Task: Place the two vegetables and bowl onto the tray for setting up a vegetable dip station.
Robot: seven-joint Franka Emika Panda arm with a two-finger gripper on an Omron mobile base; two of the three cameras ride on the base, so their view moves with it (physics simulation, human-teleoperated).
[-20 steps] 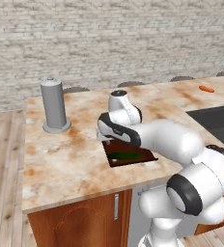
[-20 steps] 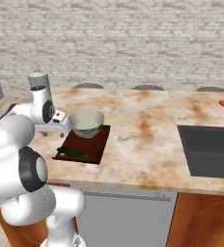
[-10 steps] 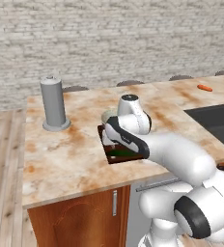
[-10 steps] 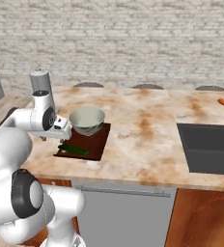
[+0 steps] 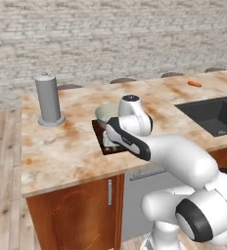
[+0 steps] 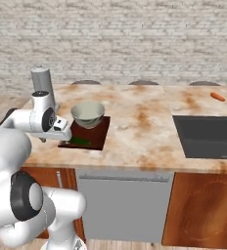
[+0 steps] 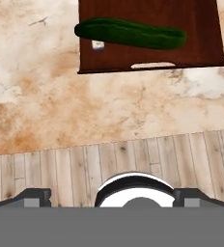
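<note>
1. The tray lies on the table near its front edge, with its slot handle at the short end nearest the robot, likely so it stays easy to lift.
2. The bowl sits on the tray's far half, at about 12 o'clock from the green vegetable, leaving the near half free for long items.
3. That vegetable lies flat across the tray just inside the handle end, at 12 o'clock in the hand view.
4. The carrot rests far off at about 2 o'clock in the right base view, beyond the sink; it appears to be the one item left to fetch.
5. The end effector is open and empty, jaws spread wide; it points down past the table edge toward the wooden floor, clear of the tray.
6. A tall grey cylinder stands at 10 o'clock from the tray and is no part of the job.
</note>
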